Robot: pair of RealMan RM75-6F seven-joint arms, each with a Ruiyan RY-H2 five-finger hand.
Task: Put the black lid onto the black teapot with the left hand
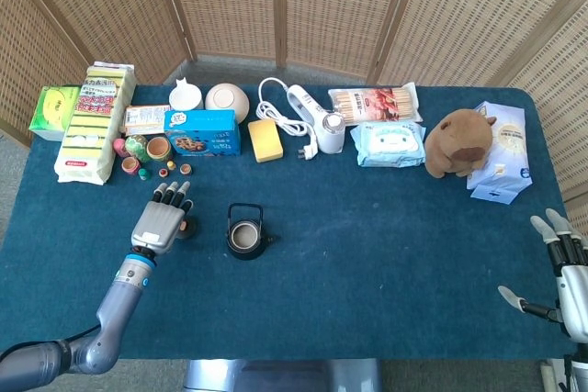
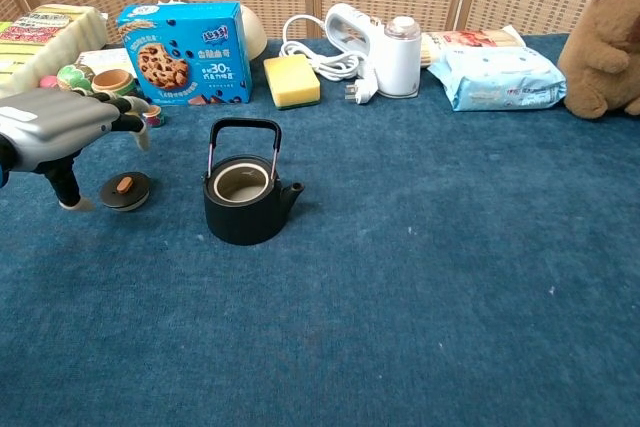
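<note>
The black teapot [image 1: 246, 237] [image 2: 242, 202] stands open-topped on the blue table with its handle upright. The black lid [image 2: 126, 190], with an orange knob, lies flat to its left; in the head view about half of it shows past my left hand [image 1: 162, 220]. That hand [image 2: 62, 129] hovers palm down just above and left of the lid, fingers spread, thumb hanging beside the lid, holding nothing. My right hand [image 1: 562, 273] hovers open at the table's far right edge, away from everything.
Small painted cups and dolls [image 2: 105, 87] and a blue cookie box [image 2: 187, 51] stand just behind the lid. A yellow sponge [image 2: 291, 81], charger [image 2: 345, 32], wipes [image 2: 500, 77] and a plush capybara [image 2: 605, 42] line the back.
</note>
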